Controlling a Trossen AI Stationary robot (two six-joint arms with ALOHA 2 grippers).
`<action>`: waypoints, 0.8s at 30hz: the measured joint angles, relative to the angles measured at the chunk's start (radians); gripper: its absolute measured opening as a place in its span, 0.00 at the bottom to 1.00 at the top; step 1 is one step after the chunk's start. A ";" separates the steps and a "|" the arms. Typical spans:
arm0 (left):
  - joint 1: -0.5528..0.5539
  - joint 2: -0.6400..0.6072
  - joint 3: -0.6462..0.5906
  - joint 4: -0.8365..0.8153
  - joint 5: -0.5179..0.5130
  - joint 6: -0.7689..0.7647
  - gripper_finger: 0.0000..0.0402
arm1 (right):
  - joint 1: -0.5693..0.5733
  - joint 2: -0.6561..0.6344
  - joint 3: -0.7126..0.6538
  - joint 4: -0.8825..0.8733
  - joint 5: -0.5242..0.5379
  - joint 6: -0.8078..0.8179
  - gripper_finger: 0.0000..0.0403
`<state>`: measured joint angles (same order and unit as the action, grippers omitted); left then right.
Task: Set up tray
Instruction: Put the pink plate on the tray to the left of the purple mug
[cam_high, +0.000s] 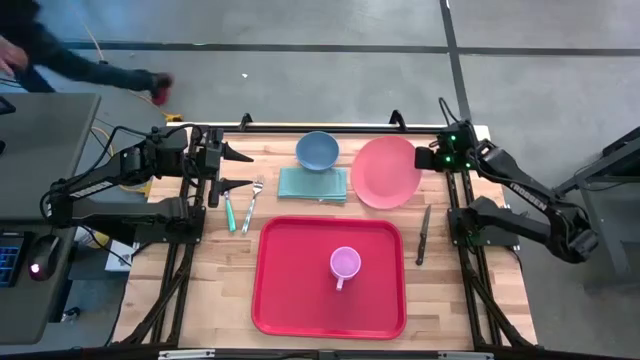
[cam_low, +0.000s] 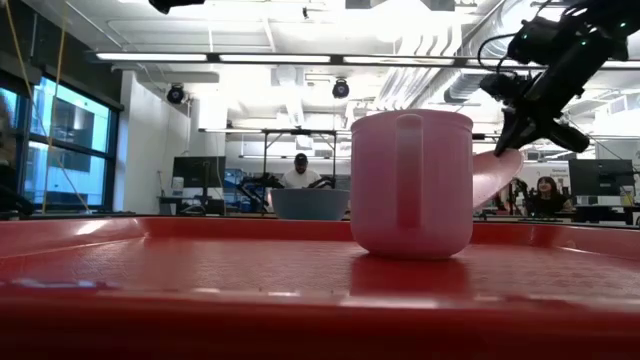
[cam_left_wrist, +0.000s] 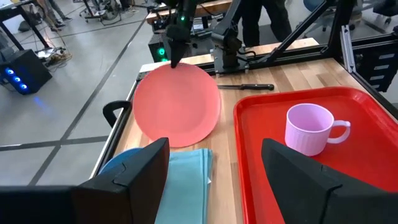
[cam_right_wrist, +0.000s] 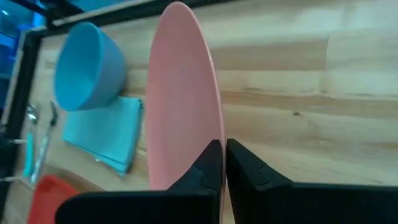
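The red tray (cam_high: 300, 290) lies at the table's near middle, and a pink cup (cam_high: 345, 265) stands upright on it, handle toward the near edge. The round pink plate (cam_high: 385, 170) is beyond the tray's far right corner. My right gripper (cam_high: 432, 158) is shut on the plate's rim. My left gripper (cam_high: 235, 170) hovers open over the far left of the table, above a fork (cam_high: 251, 203) and a teal-handled utensil (cam_high: 228, 211); it touches nothing. In the left wrist view the tray (cam_left_wrist: 367, 174), cup (cam_left_wrist: 309, 129) and plate (cam_left_wrist: 177, 106) all show. My right gripper pinches the plate's rim (cam_right_wrist: 214, 134) between its two fingers, at the edge toward the table's far right. The fingers come slanting down from the right. The plate is tilted, held edge raised (cam_low: 497, 172); whether its opposite edge rests on the table I cannot tell.
A blue bowl (cam_high: 317, 150) stands at the far middle, with a folded teal napkin (cam_high: 313, 183) just near of it, left of the plate. A knife (cam_high: 423, 235) lies right of the tray. A person's arm (cam_high: 80, 65) reaches in beyond the far left corner.
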<state>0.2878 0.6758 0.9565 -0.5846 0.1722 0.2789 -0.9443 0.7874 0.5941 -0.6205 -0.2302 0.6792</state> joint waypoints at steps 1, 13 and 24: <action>0.000 0.000 0.000 0.000 0.000 0.000 0.71 | 0.000 -0.012 0.000 0.006 0.000 0.001 0.00; 0.000 0.000 0.000 0.000 0.000 -0.027 0.71 | 0.000 -0.135 0.000 0.193 -0.009 0.041 0.00; 0.000 0.000 0.000 0.002 0.000 -0.052 0.71 | 0.051 -0.145 0.001 0.527 -0.133 0.151 0.00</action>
<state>0.2878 0.6762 0.9565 -0.5825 0.1719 0.2268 -0.8932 0.6426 0.5953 -0.0934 -0.3632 0.8305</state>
